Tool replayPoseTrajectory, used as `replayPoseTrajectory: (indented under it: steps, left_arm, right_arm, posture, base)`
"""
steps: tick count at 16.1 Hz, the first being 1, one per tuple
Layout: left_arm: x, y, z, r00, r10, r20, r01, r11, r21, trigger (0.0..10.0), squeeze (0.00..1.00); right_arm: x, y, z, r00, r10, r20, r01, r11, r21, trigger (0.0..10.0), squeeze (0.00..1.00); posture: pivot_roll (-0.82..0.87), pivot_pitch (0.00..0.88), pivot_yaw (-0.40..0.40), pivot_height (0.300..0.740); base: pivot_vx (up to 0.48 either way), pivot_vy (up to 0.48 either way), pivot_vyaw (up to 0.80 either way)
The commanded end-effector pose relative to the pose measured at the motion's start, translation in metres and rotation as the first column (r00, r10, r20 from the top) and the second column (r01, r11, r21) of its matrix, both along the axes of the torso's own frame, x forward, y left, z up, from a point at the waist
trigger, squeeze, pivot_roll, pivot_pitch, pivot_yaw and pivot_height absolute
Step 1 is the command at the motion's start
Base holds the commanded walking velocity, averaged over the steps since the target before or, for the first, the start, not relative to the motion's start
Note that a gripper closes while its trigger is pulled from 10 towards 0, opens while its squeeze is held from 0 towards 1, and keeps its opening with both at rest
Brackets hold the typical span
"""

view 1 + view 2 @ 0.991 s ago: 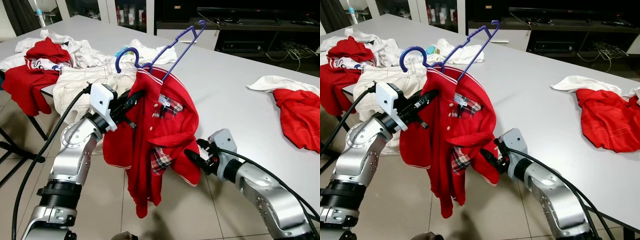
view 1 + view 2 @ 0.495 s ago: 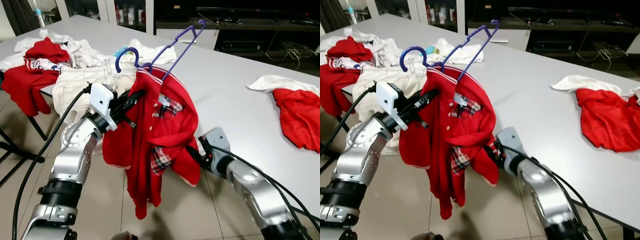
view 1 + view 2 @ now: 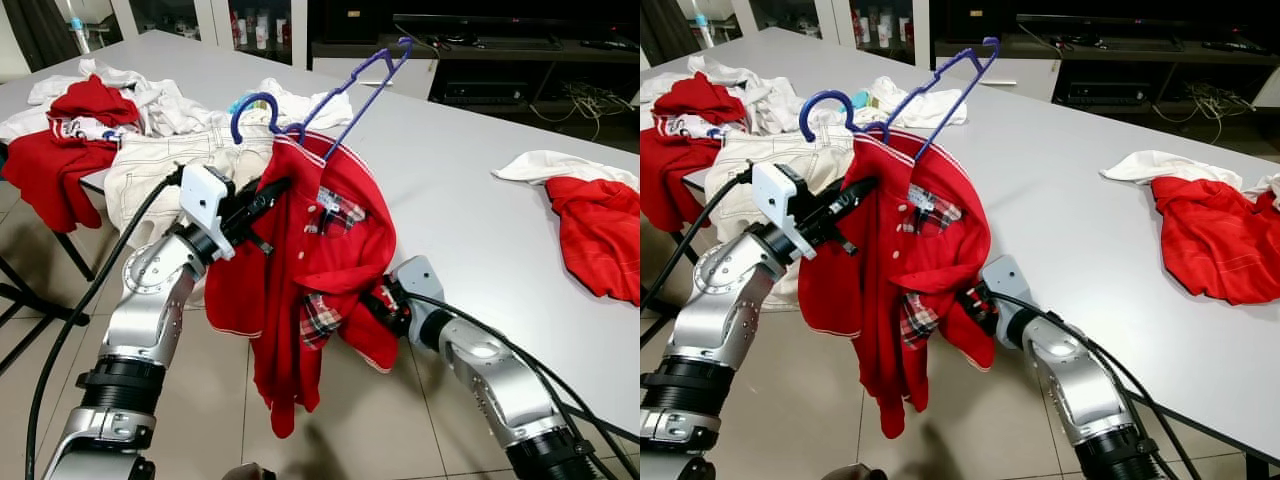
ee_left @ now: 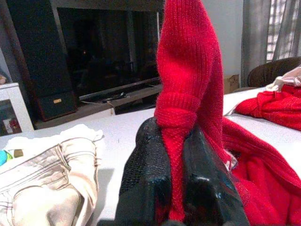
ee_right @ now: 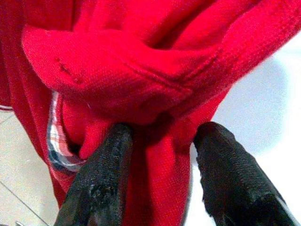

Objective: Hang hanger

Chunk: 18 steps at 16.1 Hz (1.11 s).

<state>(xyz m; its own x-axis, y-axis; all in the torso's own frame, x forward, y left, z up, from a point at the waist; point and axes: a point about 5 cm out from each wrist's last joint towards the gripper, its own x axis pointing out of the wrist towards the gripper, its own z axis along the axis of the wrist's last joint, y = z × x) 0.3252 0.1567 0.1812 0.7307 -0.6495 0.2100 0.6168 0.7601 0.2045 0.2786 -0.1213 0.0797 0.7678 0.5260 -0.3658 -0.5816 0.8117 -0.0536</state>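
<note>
Currently left gripper pinches red shirt shoulder; right gripper open around hem, blue hanger above both.

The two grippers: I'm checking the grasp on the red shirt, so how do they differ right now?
The left gripper is shut on a fold of the red shirt, high by the collar; the right gripper is open, fingers astride the fabric low at the hem. The left is raised beside the table; the right reaches in lower. Both touch the shirt.
</note>
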Motion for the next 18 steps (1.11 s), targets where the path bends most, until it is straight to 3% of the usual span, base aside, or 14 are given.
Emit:
replayPoseTrajectory:
  steps: [1, 7, 16, 18]
  left_arm:
    - [0.003, 0.0, 0.016, 0.998, 0.003, 0.069, -0.002, 1.0, -0.011, 10.0, 0.0]
    - [0.004, -0.002, 0.016, 0.997, -0.001, 0.073, 0.002, 1.0, -0.013, 10.0, 0.0]
    - [0.003, -0.002, 0.017, 0.997, 0.002, 0.077, -0.001, 1.0, -0.015, 10.0, 0.0]
    - [0.003, -0.002, 0.016, 0.997, 0.001, 0.077, 0.0, 1.0, -0.015, 10.0, 0.0]
  right_arm:
    - [0.001, 0.0, 0.006, 1.0, 0.005, 0.027, -0.005, 1.0, 0.026, 0.0, 0.0]
    - [0.008, -0.011, 0.007, 0.995, -0.102, 0.006, 0.101, 0.99, 0.096, 0.0, 0.0]
    - [0.005, -0.019, 0.015, 0.991, -0.132, 0.012, 0.128, 0.975, 0.181, 0.0, 0.0]
    - [0.011, -0.029, 0.026, 0.981, -0.192, 0.032, 0.18, 0.959, 0.217, 0.0, 0.0]
  posture:
    - [-0.07, 0.0, -0.001, 0.74]
    - [-0.07, 0.0, 0.0, 0.74]
    - [-0.08, 0.0, -0.003, 0.74]
    - [-0.08, 0.0, -0.001, 0.74]
  base:
    - [0.0, 0.0, 0.0]
    - [0.0, 0.0, 0.0]
    - [0.0, 0.0, 0.0]
    - [0.0, 0.0, 0.0]
